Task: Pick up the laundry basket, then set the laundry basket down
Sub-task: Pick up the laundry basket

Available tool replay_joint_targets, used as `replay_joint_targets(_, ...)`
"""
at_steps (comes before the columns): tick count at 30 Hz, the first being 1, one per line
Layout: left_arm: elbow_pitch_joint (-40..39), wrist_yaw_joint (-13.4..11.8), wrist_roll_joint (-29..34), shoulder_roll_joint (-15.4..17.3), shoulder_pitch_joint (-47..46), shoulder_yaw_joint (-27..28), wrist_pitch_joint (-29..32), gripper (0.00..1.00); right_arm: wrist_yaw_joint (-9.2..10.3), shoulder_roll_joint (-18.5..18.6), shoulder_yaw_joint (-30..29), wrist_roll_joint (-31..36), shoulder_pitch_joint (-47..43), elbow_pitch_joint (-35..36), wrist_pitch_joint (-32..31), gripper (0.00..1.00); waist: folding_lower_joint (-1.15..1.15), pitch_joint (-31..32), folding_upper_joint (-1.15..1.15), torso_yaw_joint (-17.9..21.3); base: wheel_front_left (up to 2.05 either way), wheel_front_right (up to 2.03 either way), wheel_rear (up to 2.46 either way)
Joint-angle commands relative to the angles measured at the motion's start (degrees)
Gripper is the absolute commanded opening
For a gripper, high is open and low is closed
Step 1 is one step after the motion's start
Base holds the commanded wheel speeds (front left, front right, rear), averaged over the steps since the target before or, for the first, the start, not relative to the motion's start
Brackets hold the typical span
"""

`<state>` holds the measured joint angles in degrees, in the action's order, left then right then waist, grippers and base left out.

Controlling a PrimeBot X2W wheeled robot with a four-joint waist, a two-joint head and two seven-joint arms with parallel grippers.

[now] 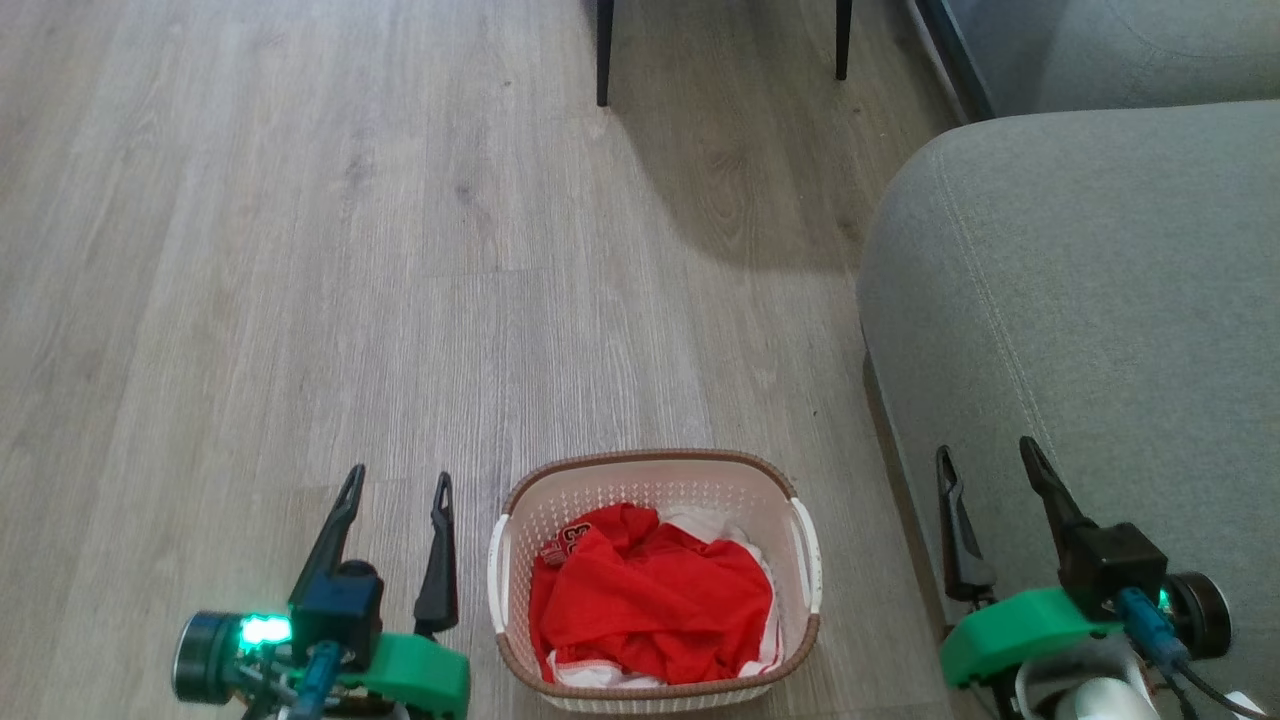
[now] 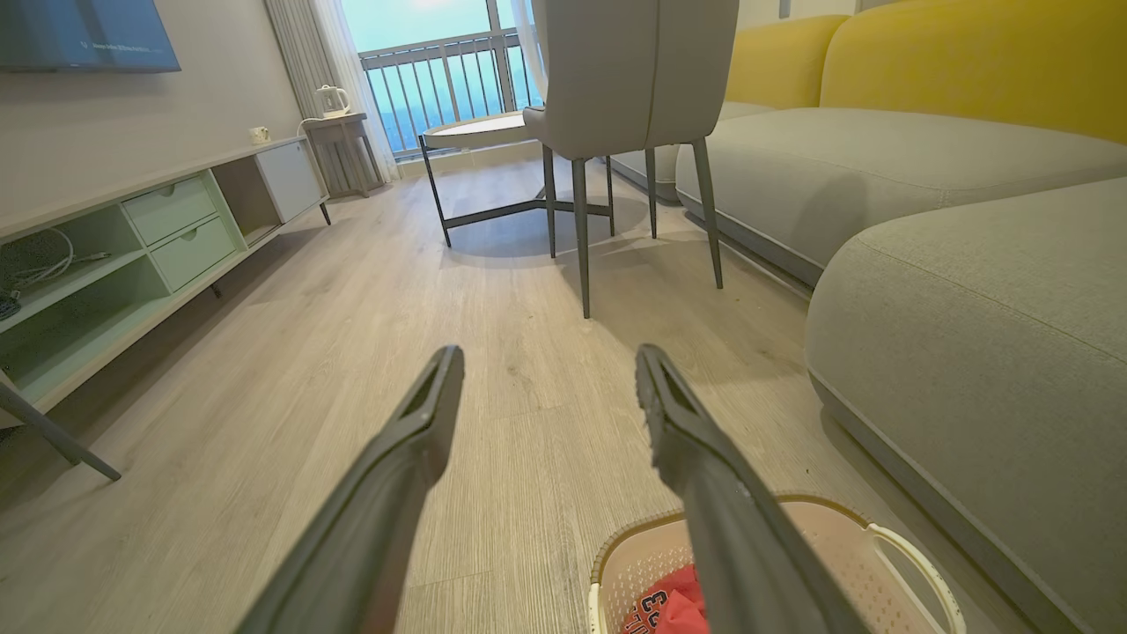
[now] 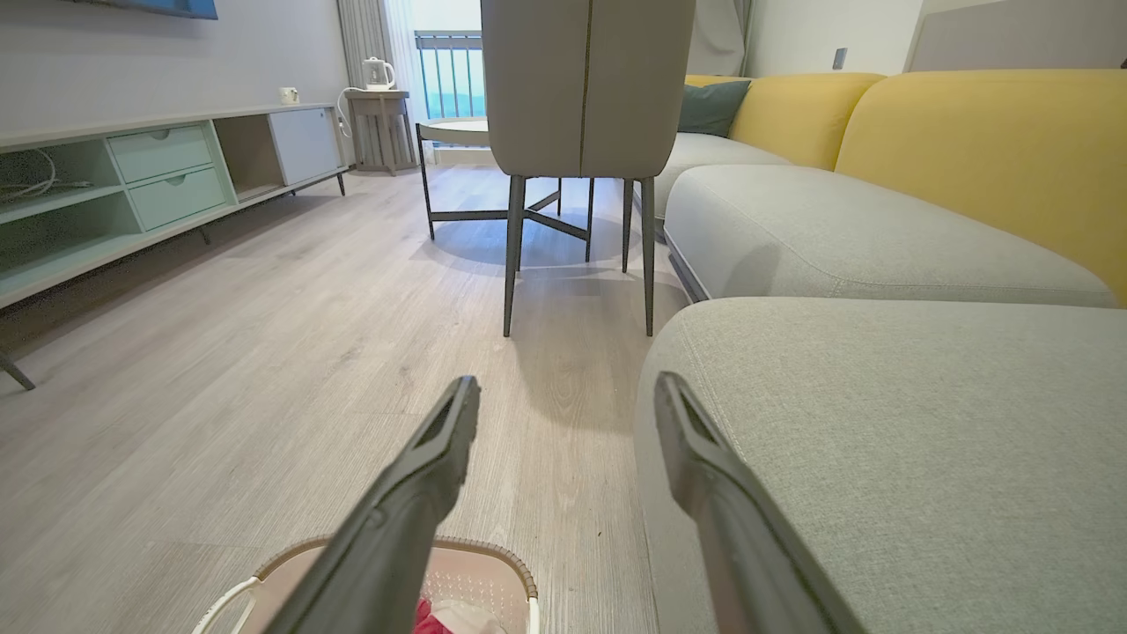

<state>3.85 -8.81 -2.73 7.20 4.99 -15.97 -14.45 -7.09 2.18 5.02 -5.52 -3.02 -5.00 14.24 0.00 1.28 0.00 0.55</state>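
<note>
The laundry basket (image 1: 700,490) stands on the wood floor at the bottom centre of the head view, cream-white and perforated, with a brown rim and white side handles. Red and white clothes (image 1: 650,595) lie inside it. To its left my left gripper (image 1: 397,484) is open and empty, fingers pointing forward, apart from the left handle. My right gripper (image 1: 987,457) is open and empty to its right, over the sofa's edge. The basket's far corner (image 2: 819,537) shows low in the left wrist view behind that gripper (image 2: 548,363). Its rim (image 3: 493,553) shows under my right gripper (image 3: 568,392).
A grey sofa seat (image 1: 1090,300) fills the right side, close to the basket. A grey chair (image 2: 634,79) on dark legs (image 1: 604,50) stands ahead beside a small round table (image 2: 480,130). A low TV cabinet (image 2: 141,238) runs along the left wall. Bare floor (image 1: 300,250) spreads ahead and left.
</note>
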Motion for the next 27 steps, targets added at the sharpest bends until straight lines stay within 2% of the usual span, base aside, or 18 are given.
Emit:
replay_joint_targets(1, -1.6, 0.1, -0.5, -0.1, -1.4, 2.4, -0.5, 1.00, -0.40, 0.7, 1.2, 0.4, 1.0, 2.1, 0.8, 1.00, 0.00, 0.0, 0.00, 0.0, 0.00, 0.00, 0.00)
replay_joint_targets(27, -0.8, 2.3, -0.1, -1.7, -1.7, 4.0, -0.5, 1.00, -0.40, 0.7, 0.5, 0.5, 1.5, 2.0, 0.8, 1.00, 0.00, -2.3, 0.00, 0.0, 0.00, 0.00, 0.00)
